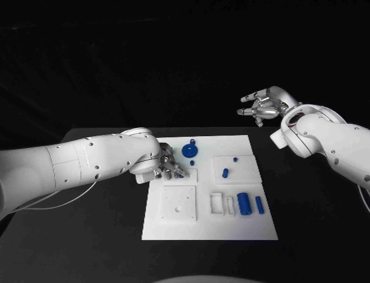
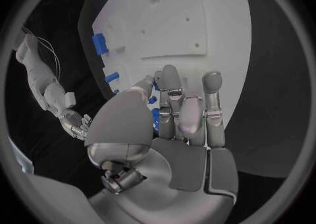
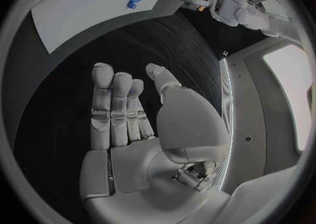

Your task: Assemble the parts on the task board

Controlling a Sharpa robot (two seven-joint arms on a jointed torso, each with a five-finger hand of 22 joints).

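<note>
The left hand point(image 1: 162, 167) hovers over the task board point(image 1: 209, 227) at its left edge, fingers curled down around a small blue part point(image 2: 155, 117); whether it truly grips that part I cannot tell. The right hand point(image 1: 263, 105) hangs well beyond the board's far right corner, above the black worktop point(image 1: 321, 224), fingers loosely apart and holding nothing. On the board lie a blue gear point(image 1: 190, 151), several small blue pegs point(image 1: 225, 173) and two blue cylinders point(image 1: 244, 203). Behind the worktop all is dark.
</note>
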